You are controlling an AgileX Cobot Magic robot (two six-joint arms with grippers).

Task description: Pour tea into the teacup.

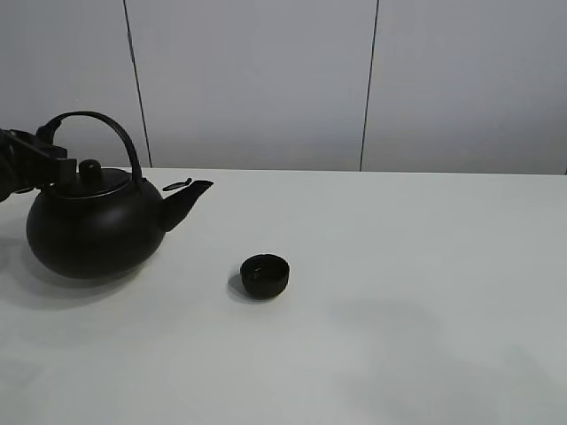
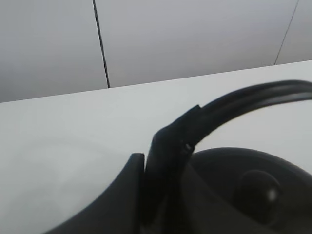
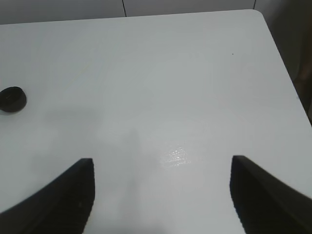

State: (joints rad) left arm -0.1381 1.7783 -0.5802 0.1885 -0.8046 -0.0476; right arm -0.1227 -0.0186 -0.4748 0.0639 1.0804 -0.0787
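A big round black kettle (image 1: 93, 232) is held upright just above the white table (image 1: 399, 292) at the left, its spout (image 1: 188, 200) pointing right toward the teacup. The teacup (image 1: 265, 274), small, matte black and handleless, sits near the table's middle, apart from the kettle. It also shows in the right wrist view (image 3: 12, 99). My left gripper (image 1: 53, 158) is shut on the left end of the kettle's arched handle (image 2: 243, 100). The left wrist view shows its dark fingers (image 2: 163, 161) around the handle, left of the lid knob (image 2: 256, 187). My right gripper (image 3: 162, 161) is open and empty over bare table. No tea stream shows.
A grey panelled wall (image 1: 266, 80) stands behind the table. The right wrist view shows the table's far right corner and right edge (image 3: 280, 53). The right arm is out of the exterior high view.
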